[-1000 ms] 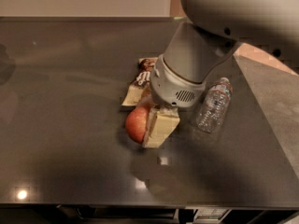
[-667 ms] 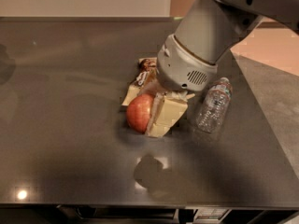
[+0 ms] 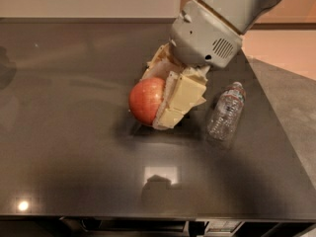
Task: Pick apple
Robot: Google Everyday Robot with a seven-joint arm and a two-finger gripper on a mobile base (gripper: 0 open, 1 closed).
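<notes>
The round red apple [image 3: 145,100] with an orange blush sits between the cream fingers [image 3: 180,98] of my gripper [image 3: 157,100]. The gripper is shut on the apple and holds it above the dark table [image 3: 74,147], near its middle. The grey arm reaches in from the upper right. The far finger shows only partly behind the apple. A dark shadow lies on the table below the apple.
A clear plastic bottle [image 3: 226,111] lies on its side to the right of the gripper. The table's right edge runs diagonally past the bottle. The front edge is near the bottom of the view.
The gripper has risen with the apple in it, lifting it off the table. The small packet behind the apple is now hidden by the gripper.
</notes>
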